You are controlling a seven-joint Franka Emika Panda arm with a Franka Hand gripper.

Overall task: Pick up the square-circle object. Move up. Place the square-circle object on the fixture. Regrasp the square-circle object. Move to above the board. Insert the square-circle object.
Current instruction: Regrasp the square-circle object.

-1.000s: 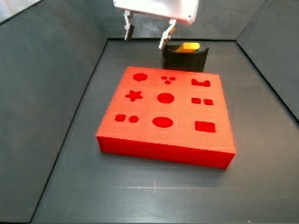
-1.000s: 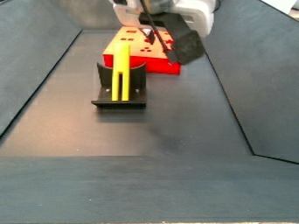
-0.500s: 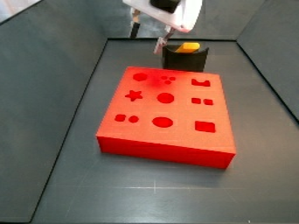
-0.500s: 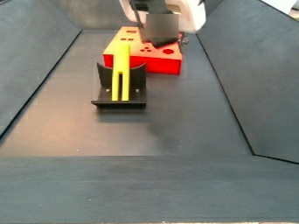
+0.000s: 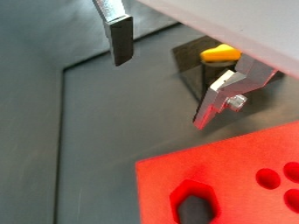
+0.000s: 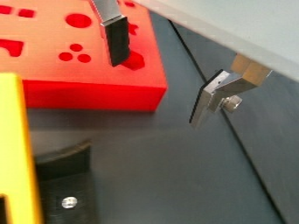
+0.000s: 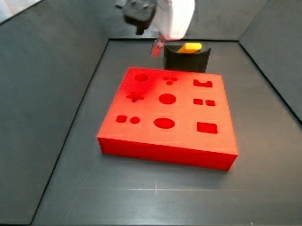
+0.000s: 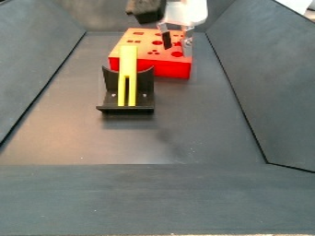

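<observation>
The claw (image 5: 163, 74) hangs open and empty over the floor just past the board's edge; the yellow peg (image 8: 127, 78) rests lengthwise on the fixture (image 8: 128, 92) nearby.

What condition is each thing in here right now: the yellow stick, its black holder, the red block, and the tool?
Square-circle object: resting on the fixture, not gripped.
Fixture: on the floor, holding the peg.
Board: flat, holes empty.
Tool: open, empty, above the floor between the board and the fixture.

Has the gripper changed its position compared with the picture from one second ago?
Hardly. In a side view the gripper has turned in place near the board's far edge. Its fingers are open and empty; the square-circle object rests on the fixture.
</observation>
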